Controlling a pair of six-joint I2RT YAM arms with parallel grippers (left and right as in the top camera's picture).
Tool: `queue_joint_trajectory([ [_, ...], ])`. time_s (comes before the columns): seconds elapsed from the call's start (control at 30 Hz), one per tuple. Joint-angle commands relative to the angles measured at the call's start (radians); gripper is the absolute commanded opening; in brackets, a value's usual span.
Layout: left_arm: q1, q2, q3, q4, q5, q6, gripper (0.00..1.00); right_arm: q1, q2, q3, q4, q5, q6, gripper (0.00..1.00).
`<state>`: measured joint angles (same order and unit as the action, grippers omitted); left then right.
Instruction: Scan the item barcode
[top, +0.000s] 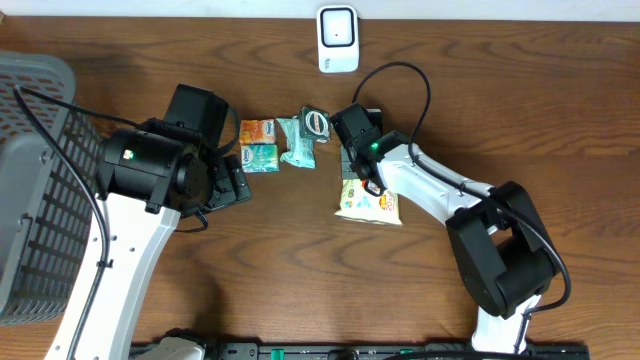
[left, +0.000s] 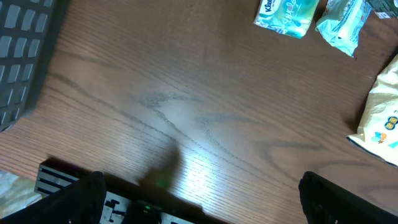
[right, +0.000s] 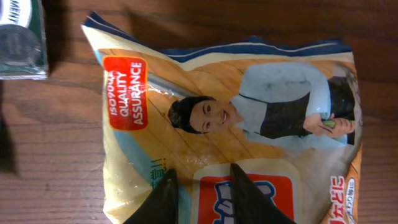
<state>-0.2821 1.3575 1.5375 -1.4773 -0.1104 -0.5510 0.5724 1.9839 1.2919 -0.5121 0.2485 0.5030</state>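
Note:
A yellow snack bag (top: 372, 205) lies flat on the wooden table, printed side up, with a picture of a woman on it (right: 230, 124). No barcode shows on this face. My right gripper (top: 360, 180) hovers right over the bag's far half; its fingertips stand slightly apart and the bag's print shows between them, nothing pinched. A white scanner (top: 338, 38) stands at the far edge. My left gripper (top: 230, 182) hangs over bare wood left of the bag, jaws wide open (left: 205, 208) and empty.
An orange packet (top: 257, 131), a teal tissue pack (top: 259, 156), a teal pouch (top: 298, 142) and a dark green box (top: 316, 121) lie in a group left of the bag. A grey basket (top: 40, 200) stands at the left edge.

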Motion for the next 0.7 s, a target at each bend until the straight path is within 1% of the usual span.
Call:
queue_joint_trajectory([
  [0.0,0.004,-0.005,-0.001,-0.003,-0.003,-0.012,0.97,-0.015,-0.004,0.008,-0.021,0.012,-0.014,0.26],
  [0.03,0.004,-0.005,-0.001,-0.003,-0.003,-0.012,0.98,-0.017,-0.022,0.019,-0.034,0.012,-0.024,0.28],
  [0.07,0.004,-0.005,-0.001,-0.003,-0.003,-0.012,0.97,-0.02,-0.043,0.03,-0.051,0.012,-0.034,0.32],
  [0.1,0.004,-0.005,-0.001,-0.003,-0.003,-0.012,0.98,-0.024,-0.072,0.042,-0.07,0.011,-0.05,0.37],
  [0.13,0.004,-0.005,-0.001,-0.003,-0.003,-0.012,0.97,-0.027,-0.1,0.051,-0.089,0.012,-0.061,0.45],
  [0.23,0.004,-0.005,-0.001,-0.003,-0.003,-0.012,0.98,-0.036,-0.188,0.06,-0.137,0.012,-0.097,0.59],
  [0.37,0.004,-0.005,-0.001,-0.003,-0.003,-0.012,0.98,-0.061,-0.282,0.06,-0.239,0.012,-0.097,0.77],
  [0.5,0.004,-0.005,-0.001,-0.003,-0.003,-0.012,0.97,-0.078,-0.29,0.054,-0.334,0.012,-0.097,0.85],
  [0.67,0.004,-0.005,-0.001,-0.003,-0.003,-0.012,0.98,-0.112,-0.25,0.003,-0.323,-0.002,-0.097,0.96],
])
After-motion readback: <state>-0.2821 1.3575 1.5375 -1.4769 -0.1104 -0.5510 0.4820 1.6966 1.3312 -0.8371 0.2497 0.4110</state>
